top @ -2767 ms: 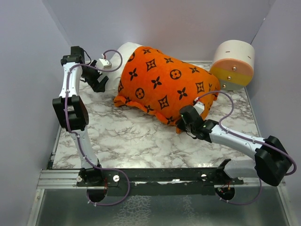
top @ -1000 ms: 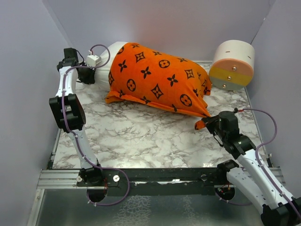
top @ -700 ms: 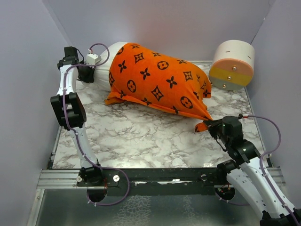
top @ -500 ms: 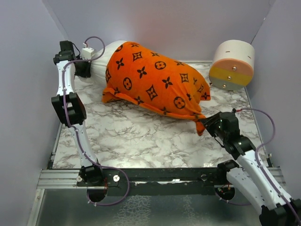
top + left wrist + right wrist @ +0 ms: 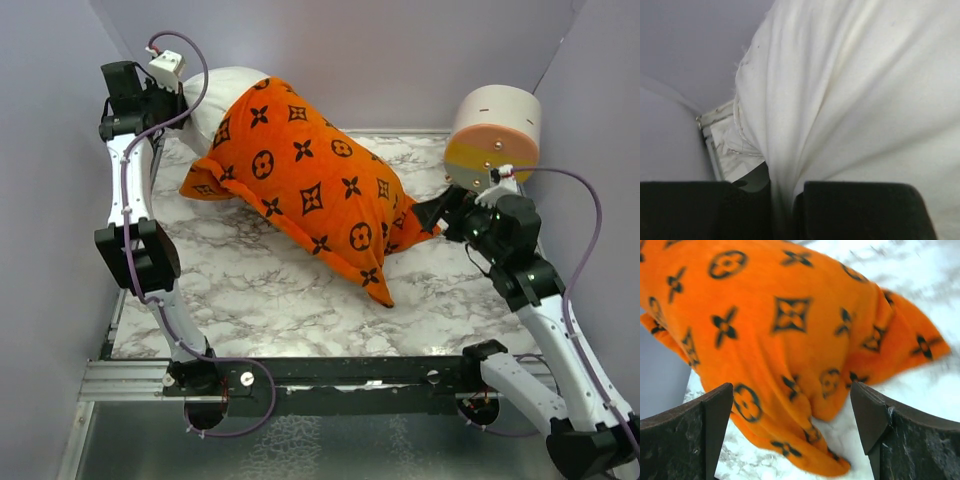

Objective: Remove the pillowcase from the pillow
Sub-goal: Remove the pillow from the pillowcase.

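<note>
- Your left hand sits high in the far left corner, clamped on a fold of the pillow. In the left wrist view, white cloth runs down into the narrow gap between the two black fingers.
- The pillow lies slantwise across the marble surface, from the far left corner toward the near middle. Its far left end looks lifted at the left hand.
- Only that far left end shows bare and white. The rest sits inside the pillowcase.
- The pillowcase is orange with black flower and circle marks. Its open hem hangs loose around the white end, with a flap drooping on the left side. One pointed corner rests on the surface near the middle, and another reaches right.
- Your right hand is at the right end of the pillowcase, just beside that right corner. The right wrist view shows its fingers spread wide, with orange cloth ahead of them and nothing gripped. You cannot tell whether the tips touch the cloth.
- A round cylinder, white over orange and yellow bands, stands at the far right, beyond the right hand and apart from the pillowcase.
</note>
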Controlling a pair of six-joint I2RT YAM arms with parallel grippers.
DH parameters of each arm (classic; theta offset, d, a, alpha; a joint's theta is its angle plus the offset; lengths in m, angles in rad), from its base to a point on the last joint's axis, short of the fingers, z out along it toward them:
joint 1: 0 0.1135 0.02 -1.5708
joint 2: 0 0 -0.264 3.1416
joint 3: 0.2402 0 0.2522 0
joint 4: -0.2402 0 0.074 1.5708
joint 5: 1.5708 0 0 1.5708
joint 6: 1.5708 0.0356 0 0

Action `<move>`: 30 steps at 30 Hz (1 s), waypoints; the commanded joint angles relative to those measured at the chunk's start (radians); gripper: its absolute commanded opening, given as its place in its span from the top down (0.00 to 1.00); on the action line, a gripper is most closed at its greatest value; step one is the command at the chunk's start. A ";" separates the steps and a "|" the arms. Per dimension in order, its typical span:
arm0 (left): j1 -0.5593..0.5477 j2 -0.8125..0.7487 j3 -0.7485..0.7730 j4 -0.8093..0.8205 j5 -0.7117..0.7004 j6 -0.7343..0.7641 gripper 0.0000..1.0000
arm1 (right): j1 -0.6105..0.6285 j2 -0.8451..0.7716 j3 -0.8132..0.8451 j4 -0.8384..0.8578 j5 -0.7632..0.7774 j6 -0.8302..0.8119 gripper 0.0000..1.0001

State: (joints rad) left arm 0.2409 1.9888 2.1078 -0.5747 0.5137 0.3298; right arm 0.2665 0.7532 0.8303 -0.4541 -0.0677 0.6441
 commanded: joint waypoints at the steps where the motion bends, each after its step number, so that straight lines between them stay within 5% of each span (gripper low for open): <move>1: -0.019 -0.156 -0.001 0.479 0.296 -0.248 1.00 | -0.004 0.238 0.156 0.215 -0.205 -0.163 0.00; 10: -0.025 -0.155 0.085 0.709 0.448 -0.530 1.00 | -0.052 0.882 0.724 0.368 -0.361 -0.155 0.00; 17: -0.035 -0.126 0.100 0.738 0.463 -0.534 1.00 | -0.045 1.277 0.844 0.663 -0.745 0.030 0.00; 23: -0.092 -0.049 0.200 0.705 0.416 -0.500 1.00 | 0.096 1.346 0.745 0.930 -0.878 0.077 0.01; 27: -0.163 0.032 0.355 0.669 0.383 -0.494 1.00 | 0.154 1.314 0.674 1.209 -0.909 0.227 0.16; 30: -0.233 0.087 0.513 0.659 0.378 -0.443 1.00 | 0.173 1.178 0.602 1.240 -0.812 0.153 0.21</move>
State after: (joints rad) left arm 0.1299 2.0762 2.4065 -0.0967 0.9077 -0.1390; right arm 0.3676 2.0964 1.5017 0.5407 -0.8387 0.7879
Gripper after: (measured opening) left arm 0.077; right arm 0.820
